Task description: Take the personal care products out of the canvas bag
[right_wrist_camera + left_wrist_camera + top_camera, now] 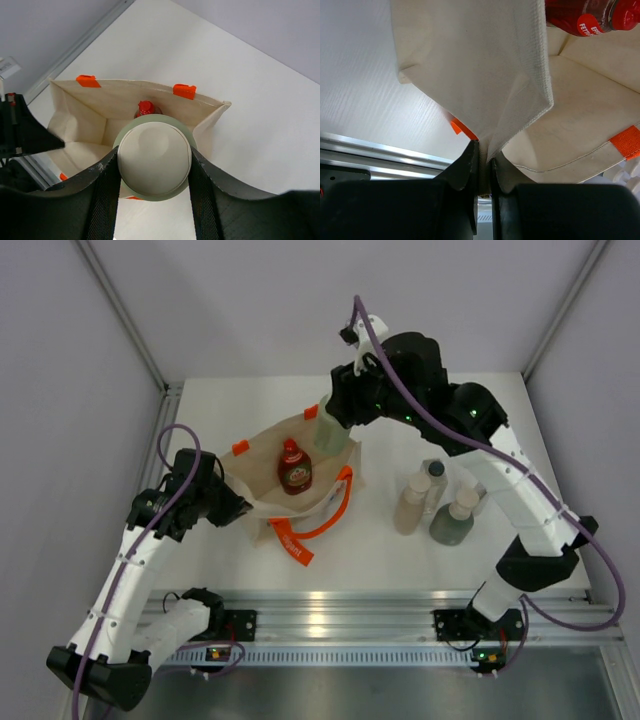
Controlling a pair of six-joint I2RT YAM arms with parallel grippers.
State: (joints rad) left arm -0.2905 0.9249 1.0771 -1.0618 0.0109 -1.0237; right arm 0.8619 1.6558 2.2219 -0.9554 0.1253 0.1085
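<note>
The canvas bag (270,480) lies open on the table with orange handles and tabs. My left gripper (232,506) is shut on its near-left rim, and the left wrist view shows the fabric (520,100) pinched between the jaws. My right gripper (335,415) is shut on a pale green bottle (327,430) with a white cap (155,155), held above the bag's far right rim. Three bottles stand on the table to the right: a tan one (410,505), a clear-grey one (433,480) with a dark cap, and a grey-green one (453,520).
A red dish-soap bottle (294,468) lies inside the bag, also seen in the right wrist view (146,107) and the left wrist view (590,17). An aluminium rail (340,625) runs along the table's near edge. Grey walls close in left and right.
</note>
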